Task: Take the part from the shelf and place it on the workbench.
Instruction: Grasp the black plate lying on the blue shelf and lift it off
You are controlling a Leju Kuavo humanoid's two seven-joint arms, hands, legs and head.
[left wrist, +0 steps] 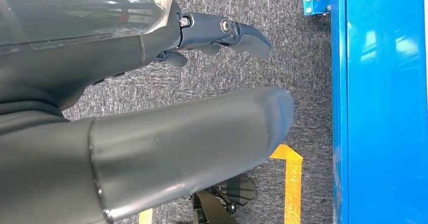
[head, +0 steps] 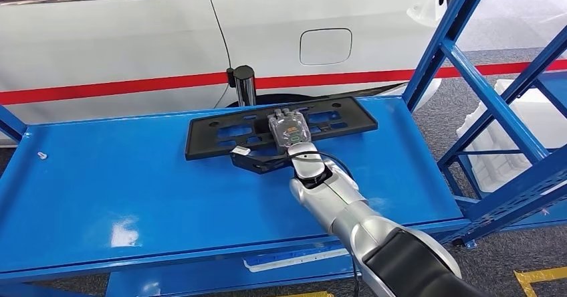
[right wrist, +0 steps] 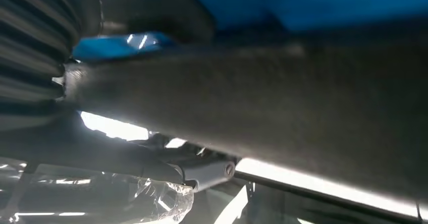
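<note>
Right hand on the black part at the far side of the blue worktop

Right hand (head: 289, 131) reaches forward from the silver right arm (head: 334, 200) and lies over the middle of the black part (head: 220, 136), a long flat panel with cut-outs. The part is held up off the blue worktop (head: 120, 183), towards its far edge and a little right of centre. From the head view the hand's back faces up and hides the fingers, and the right wrist view is a close blur of dark plastic, so just how the fingers hold the part cannot be told.

Left hand (left wrist: 166, 108) hangs low beside the worktop, above grey carpet (left wrist: 298, 62) marked with yellow tape (left wrist: 292, 183). Its thick thumb and darker fingers (left wrist: 242, 35) are apart, with nothing between them.

Beyond the worktop stands a white car (head: 134, 36) with a red stripe along its side, and a dark cylinder (head: 244, 84) rises just behind the far edge. On the right, a blue shelf frame (head: 481, 89) stands beside the worktop, with white foam packing (head: 508, 136) behind it.
</note>
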